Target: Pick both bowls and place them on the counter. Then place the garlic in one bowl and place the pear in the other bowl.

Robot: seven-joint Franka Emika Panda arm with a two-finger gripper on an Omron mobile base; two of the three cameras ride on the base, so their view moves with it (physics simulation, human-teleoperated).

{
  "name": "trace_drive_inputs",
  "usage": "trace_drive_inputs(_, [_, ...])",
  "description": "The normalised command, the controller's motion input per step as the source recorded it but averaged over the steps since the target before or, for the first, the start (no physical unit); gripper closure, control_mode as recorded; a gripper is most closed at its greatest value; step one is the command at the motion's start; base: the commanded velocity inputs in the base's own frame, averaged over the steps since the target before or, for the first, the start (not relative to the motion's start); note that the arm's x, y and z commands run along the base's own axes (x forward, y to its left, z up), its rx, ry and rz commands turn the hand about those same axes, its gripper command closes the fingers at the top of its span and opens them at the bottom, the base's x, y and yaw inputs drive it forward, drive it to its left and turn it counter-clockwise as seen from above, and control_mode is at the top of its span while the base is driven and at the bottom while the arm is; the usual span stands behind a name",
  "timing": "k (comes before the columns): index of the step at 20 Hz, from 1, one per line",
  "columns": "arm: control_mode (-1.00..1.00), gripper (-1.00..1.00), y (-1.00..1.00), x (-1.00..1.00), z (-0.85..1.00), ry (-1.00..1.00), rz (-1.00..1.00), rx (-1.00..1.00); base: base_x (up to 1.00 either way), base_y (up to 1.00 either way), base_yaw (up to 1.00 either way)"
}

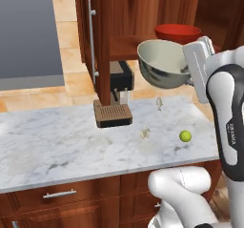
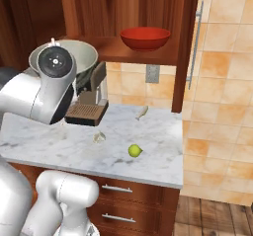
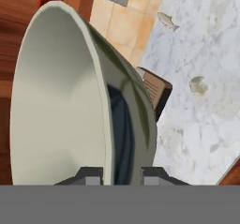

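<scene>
My gripper (image 3: 122,174) is shut on the rim of the grey-beige bowl (image 3: 61,101), one finger inside and one outside. The bowl (image 1: 164,62) hangs tilted in the air above the back right of the marble counter (image 1: 57,146), in front of the shelf. In the right base view my wrist covers part of this bowl (image 2: 84,52). The red bowl (image 1: 177,31) (image 2: 145,37) rests on the wooden shelf. The pale garlic (image 1: 146,133) (image 2: 99,137) (image 3: 198,85) lies on the counter below the held bowl. The yellow-green pear (image 1: 185,136) (image 2: 134,150) sits to its right.
A coffee machine (image 1: 114,98) (image 2: 89,109) stands on the counter under the shelf (image 2: 128,52), close behind the held bowl. A small pale fish-shaped item (image 1: 159,103) (image 2: 142,112) lies near the wall. An open cabinet door (image 1: 93,31) juts out at the left of the shelf.
</scene>
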Motion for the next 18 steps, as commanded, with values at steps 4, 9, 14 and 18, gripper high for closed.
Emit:
trace_drive_inputs(4, [-1.0, 1.0, 0.04, -0.34, -0.6, 0.1, 0.0, 0.0, 0.0, 0.0, 0.0])
trace_drive_inputs(9, [-1.0, 1.0, 0.16, -0.03, -0.73, 0.24, 0.0, 0.0, 0.0, 0.0, 0.0])
trace_drive_inputs(14, [-1.0, 1.0, 0.33, 0.25, -0.8, 0.25, 0.0, 0.06, 0.0, 0.0, 0.0])
trace_drive_inputs(18, [-1.0, 1.0, 0.41, 0.39, -0.91, 0.19, 0.0, 0.03, 0.0, 0.0, 0.0])
